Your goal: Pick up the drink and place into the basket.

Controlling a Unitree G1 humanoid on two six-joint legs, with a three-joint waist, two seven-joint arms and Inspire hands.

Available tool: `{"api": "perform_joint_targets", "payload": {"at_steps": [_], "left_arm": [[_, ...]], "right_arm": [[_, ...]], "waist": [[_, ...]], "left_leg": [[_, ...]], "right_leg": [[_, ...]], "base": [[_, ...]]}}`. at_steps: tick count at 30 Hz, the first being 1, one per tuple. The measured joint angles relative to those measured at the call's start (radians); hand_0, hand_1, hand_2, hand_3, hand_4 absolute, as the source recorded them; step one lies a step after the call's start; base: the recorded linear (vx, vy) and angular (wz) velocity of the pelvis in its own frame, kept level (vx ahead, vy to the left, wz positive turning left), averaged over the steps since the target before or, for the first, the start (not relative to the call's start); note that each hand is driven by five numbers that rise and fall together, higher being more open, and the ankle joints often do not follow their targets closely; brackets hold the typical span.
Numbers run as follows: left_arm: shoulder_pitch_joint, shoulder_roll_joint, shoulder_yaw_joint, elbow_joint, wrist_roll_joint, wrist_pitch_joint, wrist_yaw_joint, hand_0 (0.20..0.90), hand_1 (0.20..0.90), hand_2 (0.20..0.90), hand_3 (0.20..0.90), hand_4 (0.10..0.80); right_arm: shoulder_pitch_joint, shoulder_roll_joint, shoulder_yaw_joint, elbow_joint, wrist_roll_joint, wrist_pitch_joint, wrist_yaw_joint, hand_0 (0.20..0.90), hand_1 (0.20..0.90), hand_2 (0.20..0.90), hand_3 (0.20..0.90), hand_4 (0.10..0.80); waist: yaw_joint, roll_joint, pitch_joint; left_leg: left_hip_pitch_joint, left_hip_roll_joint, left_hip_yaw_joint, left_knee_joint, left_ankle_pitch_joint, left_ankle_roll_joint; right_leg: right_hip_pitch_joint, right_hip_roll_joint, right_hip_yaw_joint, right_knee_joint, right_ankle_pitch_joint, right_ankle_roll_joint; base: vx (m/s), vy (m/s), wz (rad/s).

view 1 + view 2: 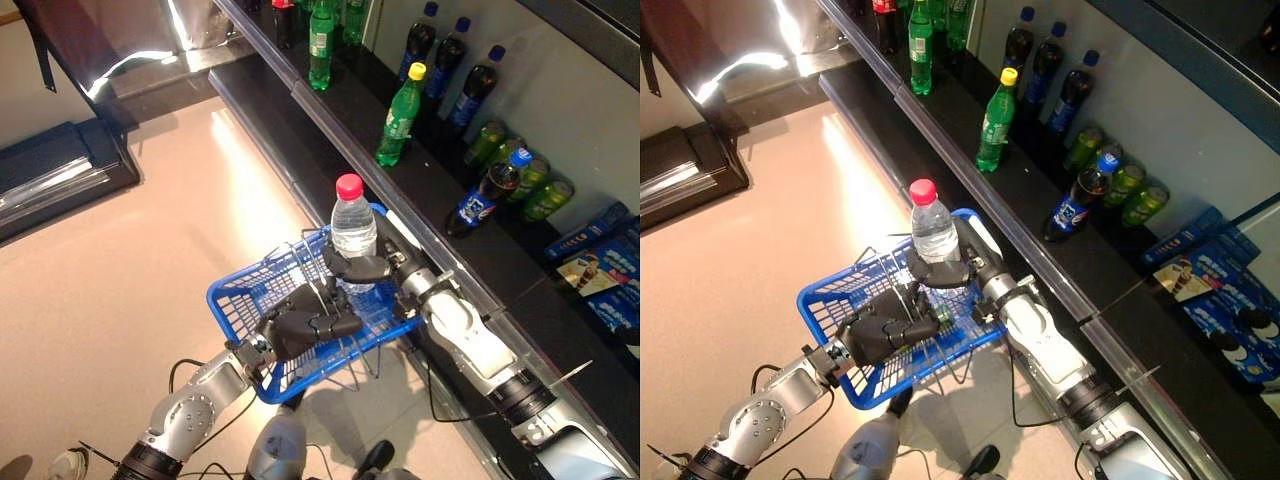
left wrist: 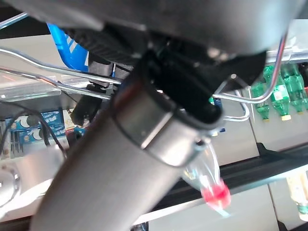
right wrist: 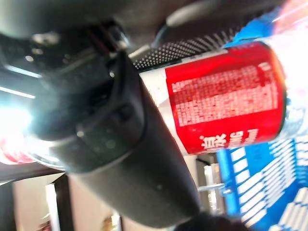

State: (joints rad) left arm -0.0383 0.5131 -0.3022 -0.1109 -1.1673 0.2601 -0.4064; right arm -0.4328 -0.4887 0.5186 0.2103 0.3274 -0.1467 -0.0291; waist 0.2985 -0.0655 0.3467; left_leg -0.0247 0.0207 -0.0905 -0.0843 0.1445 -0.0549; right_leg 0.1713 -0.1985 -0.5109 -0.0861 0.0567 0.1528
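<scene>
Pale glossy floor (image 1: 150, 270) beside a dark store shelf (image 1: 440, 180) carrying green and dark drink bottles (image 1: 400, 115) and green cans. Blue plastic shopping basket (image 1: 240, 300), hung from the left robot hand (image 1: 305, 325), fingers curled round its metal handles. Right robot hand (image 1: 365, 268) grips the clear red-capped water bottle (image 1: 352, 225), upright over the basket's far rim.

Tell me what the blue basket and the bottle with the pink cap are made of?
The blue basket looks like plastic: a glossy, moulded grid of slats. Its thin silvery handles look like metal wire. The bottle, held upright over it by the right hand, seems to be clear thin plastic, since you can see through it. The left hand holds the basket.
</scene>
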Motion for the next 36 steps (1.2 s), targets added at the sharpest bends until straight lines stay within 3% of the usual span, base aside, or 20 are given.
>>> {"api": "perform_joint_targets", "payload": {"at_steps": [14, 22, 36], "left_arm": [[-0.049, 0.007, 0.000, -0.133, 0.000, 0.004, -0.117, 0.300, 0.300, 0.300, 0.200, 0.100], [-0.061, 0.008, 0.000, -0.134, 0.000, 0.059, -0.133, 0.300, 0.300, 0.300, 0.200, 0.100], [-0.073, 0.009, -0.003, -0.134, 0.001, 0.076, -0.147, 0.300, 0.300, 0.300, 0.200, 0.100]], "right_arm": [[0.076, 0.015, 0.020, 0.124, -0.115, 0.007, -0.016, 0.300, 0.300, 0.300, 0.200, 0.100], [0.074, 0.014, 0.022, 0.160, -0.251, 0.010, -0.017, 0.300, 0.300, 0.300, 0.200, 0.100], [-0.096, -0.045, 0.170, 0.160, -0.532, 0.038, -0.010, 0.300, 0.300, 0.300, 0.200, 0.100]], "waist": [[0.028, 0.000, 0.000], [0.034, 0.000, 0.000], [0.049, 0.000, 0.000]], "left_leg": [[0.000, -0.007, -0.009, 0.000, 0.000, 0.000], [0.000, -0.012, -0.026, 0.000, 0.000, 0.000], [0.000, -0.012, -0.029, 0.008, 0.000, 0.000]], "right_leg": [[0.007, -0.004, -0.011, 0.000, -0.005, 0.005], [0.016, -0.006, -0.030, 0.000, -0.010, 0.008], [0.022, -0.005, -0.033, 0.000, -0.010, 0.008]], "base": [[0.002, -0.001, 0.02], [0.007, -0.002, 0.06], [0.000, 0.000, 0.00]]}}
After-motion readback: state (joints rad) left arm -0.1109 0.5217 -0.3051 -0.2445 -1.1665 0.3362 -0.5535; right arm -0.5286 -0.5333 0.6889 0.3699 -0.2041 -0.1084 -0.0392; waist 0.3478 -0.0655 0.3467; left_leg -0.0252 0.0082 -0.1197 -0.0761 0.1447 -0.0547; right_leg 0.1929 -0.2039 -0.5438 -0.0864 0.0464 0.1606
